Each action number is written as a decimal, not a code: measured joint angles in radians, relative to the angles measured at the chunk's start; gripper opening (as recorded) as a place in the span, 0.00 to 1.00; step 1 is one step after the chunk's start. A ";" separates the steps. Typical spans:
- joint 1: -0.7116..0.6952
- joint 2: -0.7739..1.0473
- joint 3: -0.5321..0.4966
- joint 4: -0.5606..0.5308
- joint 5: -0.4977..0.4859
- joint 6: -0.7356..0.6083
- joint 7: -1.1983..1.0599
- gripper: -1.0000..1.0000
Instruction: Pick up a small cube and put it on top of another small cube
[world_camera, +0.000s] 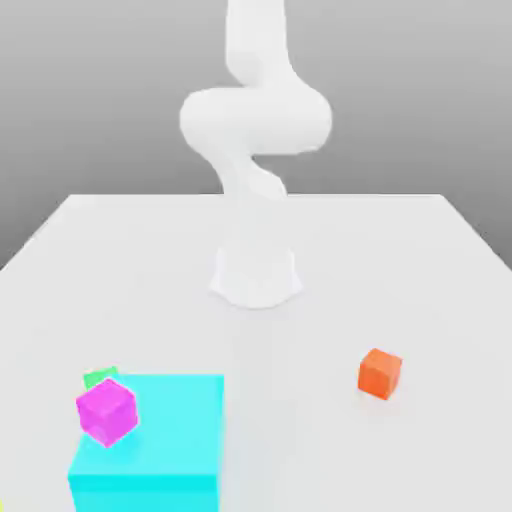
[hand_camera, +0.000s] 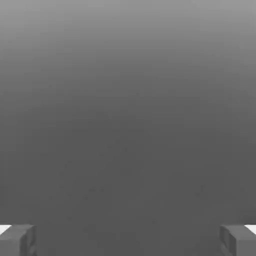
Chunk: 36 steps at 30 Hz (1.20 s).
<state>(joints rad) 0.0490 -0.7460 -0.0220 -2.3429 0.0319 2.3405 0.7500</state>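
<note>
The two-finger gripper (hand_camera: 128, 241) stands wide open in the hand view, one grey fingertip well apart from the other, with nothing held between them. Behind the fingertips that view gives a plain grey expanse, darker low down and paler toward the top.

In the exterior view the white, smooth-shelled robot arm (world_camera: 256, 120) rises from its round-edged base on the pale, flat table (world_camera: 310, 330), near the middle of the picture, and runs up past the upper edge.

Nearer the camera than the base, toward the exterior view's right, the small plain orange-red cube (world_camera: 379, 374) rests on the table by itself, turned so that one of its vertical edges faces forward. It is well apart from the other blocks.

Toward the exterior view's left lies a large cyan block (world_camera: 160, 425) with a flat top. A small magenta cube (world_camera: 108, 412) appears tilted, corner forward, overlapping the cyan block's left part; whether it touches the block I cannot tell. Just behind the magenta cube a small green cube (world_camera: 99, 377) is partly hidden. A sliver of something yellow (world_camera: 2, 507) shows at the lower left corner.
</note>
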 joint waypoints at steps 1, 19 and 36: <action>0.024 0.024 -0.011 -0.018 0.010 0.017 -0.019 0.50; 0.335 0.431 -0.003 -0.324 0.182 0.301 -0.333 0.50; 0.440 0.744 0.114 -0.565 -0.038 0.574 -0.333 0.50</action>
<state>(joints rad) 0.4891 -0.0018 0.0923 -2.9078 -0.0057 2.9148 0.4167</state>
